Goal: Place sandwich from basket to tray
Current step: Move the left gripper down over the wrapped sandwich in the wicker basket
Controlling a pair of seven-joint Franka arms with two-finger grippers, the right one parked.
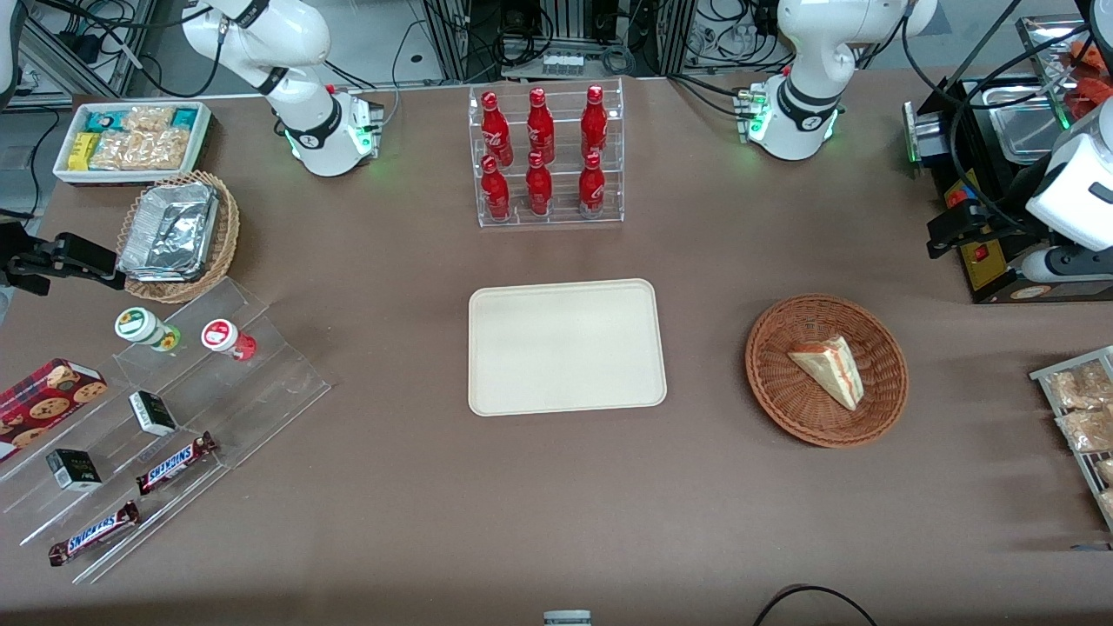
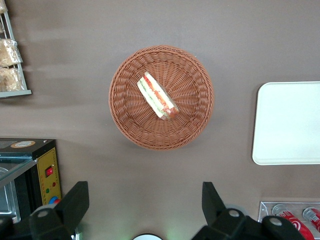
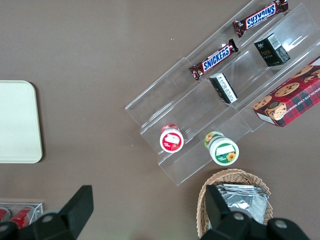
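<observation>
Left arm folded at the working arm's end of the bench; claw (image 2: pixel 145 207) held high, pointing straight down, fingers (image 2: pixel 75 202) spread wide, holding nothing.

Light was even and bright from overhead. The brown surface (image 1: pixel 417 487) showed only soft, faint shadows, one beside the basket (image 1: pixel 826 370). The foil containers (image 1: pixel 169 230) glared. Green lamps glowed on the arm bases. The open pincer (image 2: pixel 145 202) appeared dark, slightly blurred.
</observation>
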